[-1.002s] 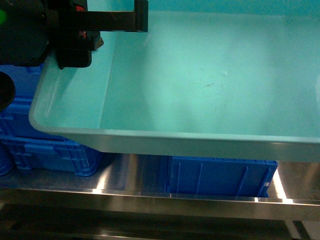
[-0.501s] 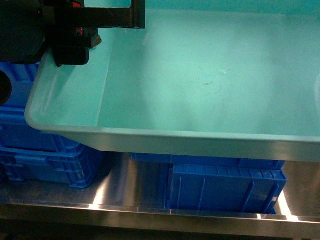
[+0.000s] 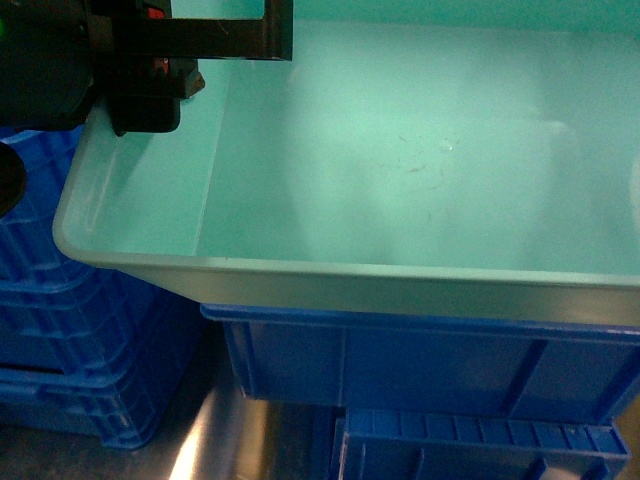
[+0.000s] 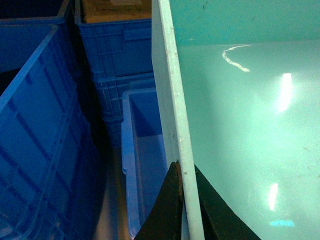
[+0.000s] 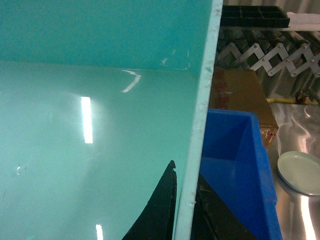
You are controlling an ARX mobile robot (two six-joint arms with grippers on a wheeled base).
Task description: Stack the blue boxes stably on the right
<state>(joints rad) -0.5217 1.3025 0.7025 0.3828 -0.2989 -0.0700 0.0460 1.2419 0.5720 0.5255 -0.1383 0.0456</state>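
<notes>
Both pincers, left [image 4: 184, 187] and right [image 5: 184, 200], stay clamped on the turquoise tub [image 3: 400, 180], now over a dark-blue crate [image 3: 420, 365], nearer stacking.

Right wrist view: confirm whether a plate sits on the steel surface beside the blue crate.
Yes, a pale round plate lies on the steel surface right of the blue crate.

Tub [image 3: 400, 170] held above a crate [image 3: 430, 360] directly beneath it, left gripper [image 4: 184, 200] astride its left rim, right gripper [image 5: 184, 210] astride its right rim, stacked crates [image 3: 70, 340] to the left, a plate [image 5: 300, 172] right, apparently on the table [image 5: 305, 125].
</notes>
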